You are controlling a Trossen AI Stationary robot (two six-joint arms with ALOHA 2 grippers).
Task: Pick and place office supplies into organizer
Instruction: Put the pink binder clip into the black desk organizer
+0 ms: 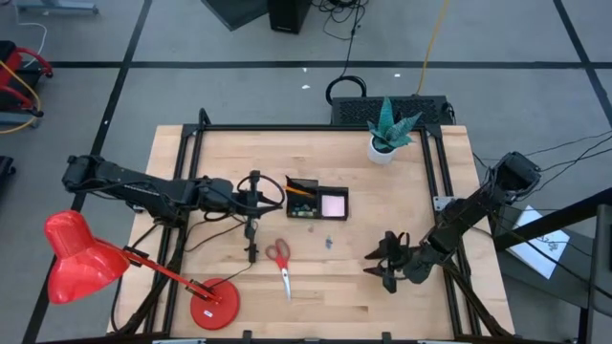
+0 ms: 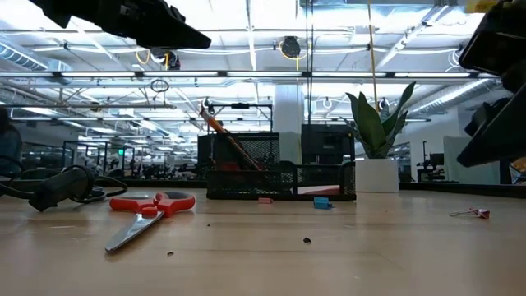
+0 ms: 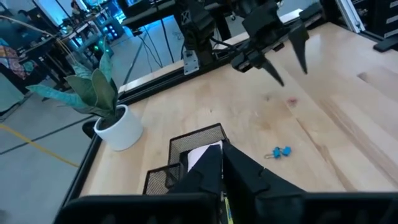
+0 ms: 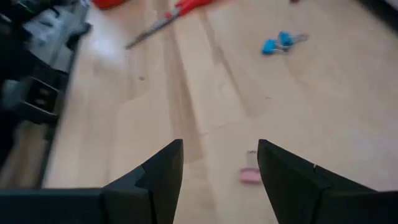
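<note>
Writing or brand marks cannot be read on anything on the table. At the far left stands a red desk lamp (image 1: 81, 256), its round base on the wooden table (image 1: 229, 143) near the front edge. The left arm reaches in from the left, and the left gripper (image 1: 271, 198) sits at the left end of the organizer (image 1: 316, 202), fingers pinched nearly together; whether they have hold of anything cannot be told, though the left wrist view shows a sliver of yellow just beneath the fingers (image 3: 249, 171). In front of the gripper the red-handled scissors (image 1: 281, 263) lie flat on the wood, blades pointing toward the table's front edge. The organizer is a black mesh tray near the table's middle: its taller left compartment holds orange pencils (image 1: 299, 190) leaning at a slant, and its lower right compartment holds the pink sticky-note pad (image 1: 334, 205). Just in front of the tray lie the tiny blue clips (image 1: 328, 242). Behind and to the right, a white plant pot (image 1: 382, 150) with a green plant stands by the back edge. The right gripper (image 1: 387, 262) hovers over the wood at the right front, fingers spread apart and holding nothing; the right wrist view shows a small pink piece (image 4: 250, 175) lying on the table between its fingers.
</note>
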